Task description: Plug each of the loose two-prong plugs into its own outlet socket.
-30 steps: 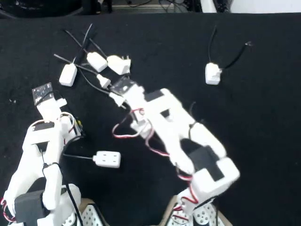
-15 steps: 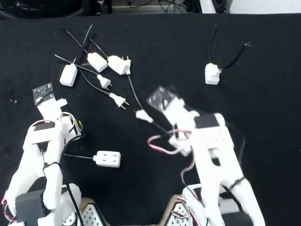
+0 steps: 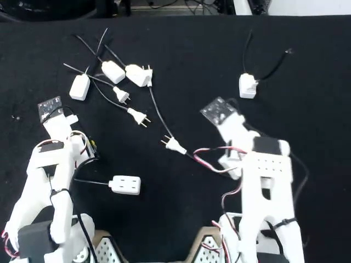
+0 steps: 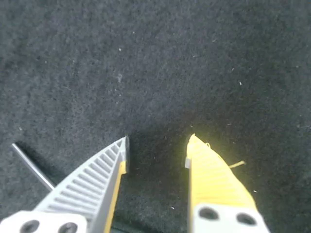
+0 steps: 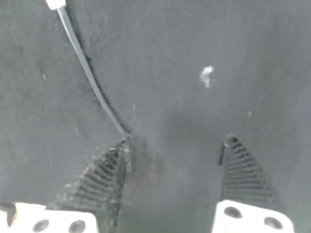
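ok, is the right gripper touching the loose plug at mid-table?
Apart. The high view shows black cloth and a cord between the right gripper and the plug.

White 2-prong plug (image 3: 174, 144) loose at ctr, two more plugs (image 3: 121, 96) by upper-left outlet sockets (image 3: 113, 72), all unplugged

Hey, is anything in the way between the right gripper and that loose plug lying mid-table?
Nothing visible blocks it. The right gripper is open over bare table, and the loose plug lies apart from it; between them runs only a thin cord, lying flat.
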`<state>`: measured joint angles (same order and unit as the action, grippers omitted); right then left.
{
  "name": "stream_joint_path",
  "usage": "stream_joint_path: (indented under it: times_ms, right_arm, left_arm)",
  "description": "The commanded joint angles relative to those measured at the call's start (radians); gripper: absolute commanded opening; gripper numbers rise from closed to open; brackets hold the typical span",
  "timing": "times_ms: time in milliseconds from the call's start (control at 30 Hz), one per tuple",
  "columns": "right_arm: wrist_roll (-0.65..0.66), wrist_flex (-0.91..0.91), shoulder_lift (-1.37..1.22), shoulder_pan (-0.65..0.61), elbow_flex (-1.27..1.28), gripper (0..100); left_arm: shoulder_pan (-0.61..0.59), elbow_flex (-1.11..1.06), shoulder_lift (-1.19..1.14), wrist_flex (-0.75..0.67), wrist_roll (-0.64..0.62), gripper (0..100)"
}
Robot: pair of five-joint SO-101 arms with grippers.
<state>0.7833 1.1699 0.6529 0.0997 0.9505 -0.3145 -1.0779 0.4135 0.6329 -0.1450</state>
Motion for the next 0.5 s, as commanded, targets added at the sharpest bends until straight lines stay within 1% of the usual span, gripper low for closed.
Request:
stream_joint_path:
  times_ms: [0,67,167,233,333,467]
  right_arm:
    - [-0.161,-0.130,0.010,-0.155,-0.028,21.7]
    - [-0.226,-0.222,-0.028,-0.249,-0.007,16.5]
    - [-0.229,-0.364,-0.124,-0.330,0.008,13.3]
    - [-0.219,-0.459,-0.196,-0.333,0.004,14.4]
    - [-0.129,-0.572,-0.303,-0.324,-0.001,15.2]
    - [-0.041,-0.640,-0.427,-0.319,-0.007,15.2]
  left_arm:
    - [-0.010,0.010,0.021,-0.011,-0.003,20]
    - [-0.010,0.008,0.021,-0.011,-0.003,20]
    - [-0.010,0.007,0.021,-0.011,-0.003,20]
    - [-0.010,0.005,0.021,-0.011,-0.003,20]
    - [-0.010,0.005,0.021,-0.011,-0.003,20]
    - [-0.010,0.005,0.021,-0.011,-0.003,20]
